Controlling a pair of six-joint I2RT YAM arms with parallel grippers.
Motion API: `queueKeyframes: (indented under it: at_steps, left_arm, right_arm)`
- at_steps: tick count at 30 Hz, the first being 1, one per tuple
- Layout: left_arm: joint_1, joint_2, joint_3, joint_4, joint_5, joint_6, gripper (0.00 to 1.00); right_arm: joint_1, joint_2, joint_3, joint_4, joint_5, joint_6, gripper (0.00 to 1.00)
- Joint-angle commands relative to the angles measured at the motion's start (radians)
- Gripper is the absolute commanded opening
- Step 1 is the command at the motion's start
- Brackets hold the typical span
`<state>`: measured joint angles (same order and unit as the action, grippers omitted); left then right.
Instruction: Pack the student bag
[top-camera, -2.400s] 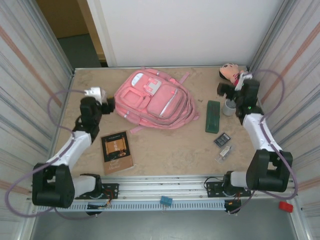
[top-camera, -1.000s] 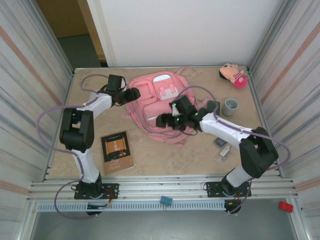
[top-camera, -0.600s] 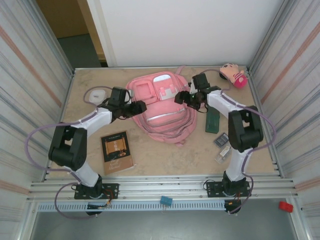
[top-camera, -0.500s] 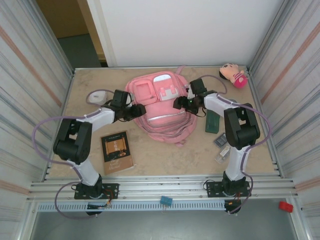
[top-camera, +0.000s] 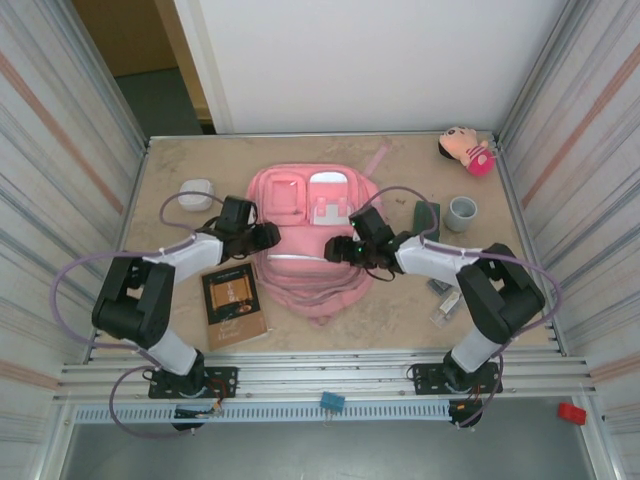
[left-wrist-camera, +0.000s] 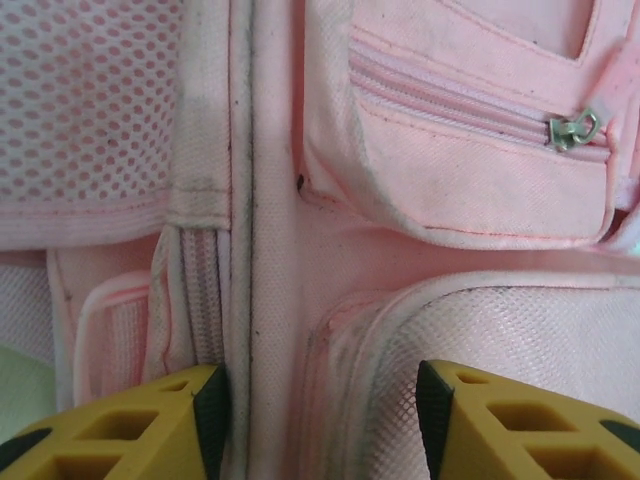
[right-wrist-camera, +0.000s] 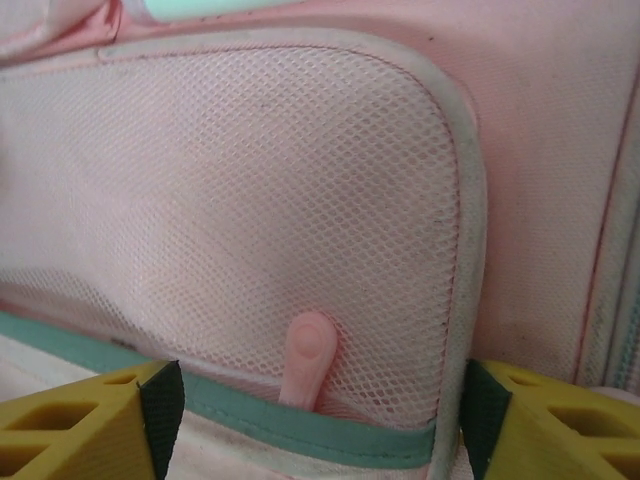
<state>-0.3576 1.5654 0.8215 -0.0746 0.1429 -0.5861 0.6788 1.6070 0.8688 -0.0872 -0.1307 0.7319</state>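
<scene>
The large pink student bag (top-camera: 305, 285) lay flat, centred on the table (top-camera: 200, 160), front pockets and pale patches facing up, one strap trailing toward the far edge.

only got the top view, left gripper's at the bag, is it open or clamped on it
observer: Open. The left gripper has its fingers apart over the bag, with a stitched seam running between them. The fabric looks flat, not pinched.
operator: and the right one
observer: The right gripper is open too, fingers wide over a mesh pocket, a pink pull tab about midway between them.
operator: any zip near the left
observer: Yes, a metal zip pull sits up and to the right of it, on a pocket zip that looks shut.
</scene>
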Motion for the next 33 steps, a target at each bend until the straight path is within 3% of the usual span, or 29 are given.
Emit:
queueKeyframes:
  at_steps: [1, 6, 9, 11, 15, 18, 21, 26, 33]
  left_arm:
    - [-0.046, -0.103, -0.023, -0.133, 0.006, 0.026, 0.59]
    - [-0.054, -0.303, 0.060, -0.234, -0.032, 0.171, 0.61]
    - [-0.101, -0.396, 0.093, -0.225, -0.053, 0.362, 0.65]
    - [-0.141, -0.427, 0.093, -0.192, -0.034, 0.523, 0.66]
    - [-0.255, -0.388, 0.081, -0.154, 0.025, 0.882, 0.66]
    - [-0.340, -0.297, 0.120, -0.239, 0.114, 1.142, 0.70]
    - [-0.372, -0.209, 0.135, -0.277, 0.163, 1.314, 0.76]
    - [-0.379, -0.094, 0.171, -0.330, 0.251, 1.455, 0.77]
    - [-0.424, -0.016, 0.148, -0.237, 0.106, 1.518, 0.80]
  right_arm:
    - [0.057, -0.096, -0.028, -0.120, 0.022, 0.078, 0.75]
    - [-0.022, -0.319, -0.017, -0.253, 0.061, 0.006, 0.79]
    - [-0.127, -0.432, -0.031, -0.259, 0.004, -0.054, 0.81]
    - [-0.210, -0.472, -0.050, -0.221, -0.098, -0.081, 0.81]
    - [-0.293, -0.495, -0.104, -0.115, -0.235, -0.090, 0.81]
    - [-0.300, -0.492, -0.139, -0.064, -0.283, -0.080, 0.80]
    - [-0.301, -0.499, -0.190, -0.002, -0.305, -0.064, 0.80]
    - [-0.290, -0.513, -0.243, 0.050, -0.297, -0.037, 0.80]
    - [-0.286, -0.556, -0.290, 0.055, -0.290, -0.043, 0.80]
